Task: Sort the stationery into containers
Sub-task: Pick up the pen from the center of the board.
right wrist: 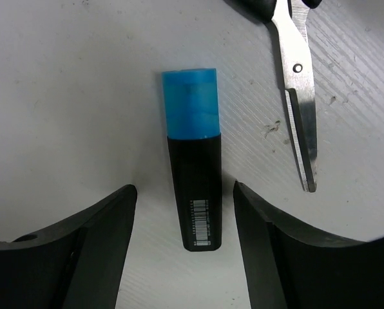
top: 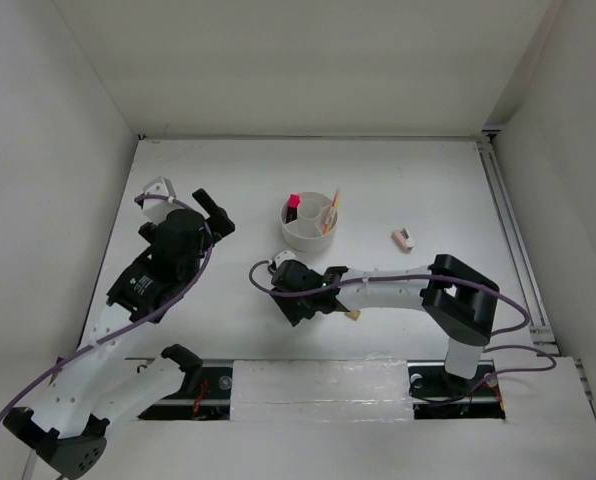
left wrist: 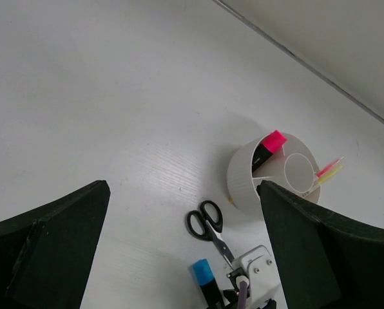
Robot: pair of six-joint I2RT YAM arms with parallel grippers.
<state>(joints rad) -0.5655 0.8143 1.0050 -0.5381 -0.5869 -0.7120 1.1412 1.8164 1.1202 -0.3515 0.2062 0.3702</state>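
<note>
Right wrist view: the blue-and-black highlighter (right wrist: 193, 161) lies flat on the table (right wrist: 63, 96) between the fingers of the right gripper (right wrist: 182, 206). The jaws stand apart, bare table shows on each side of the barrel, and nothing is gripped. The black-handled scissors (right wrist: 298, 96) lie just beside the highlighter, blades together, not touching it. In the top external view the white tub (top: 303, 238) stands just beyond the right gripper. It holds the pink-and-black highlighter (top: 292, 205) upright in one compartment, and the thin pale yellow pencil (top: 331, 212) leans at its right rim, with the thin red pen (left wrist: 327, 165) alongside it. The pinkish eraser (top: 403, 239) lies on the table right of the tub, apart from it, and the tan eraser (top: 353, 315) lies beside the right arm's wrist. The left gripper (top: 216, 212) hangs wide open left of the tub, holding nothing. Assessment: three items are sorted; the blue-and-black highlighter, the scissors and both erasers remain, with the highlighter not yet in hand
</note>
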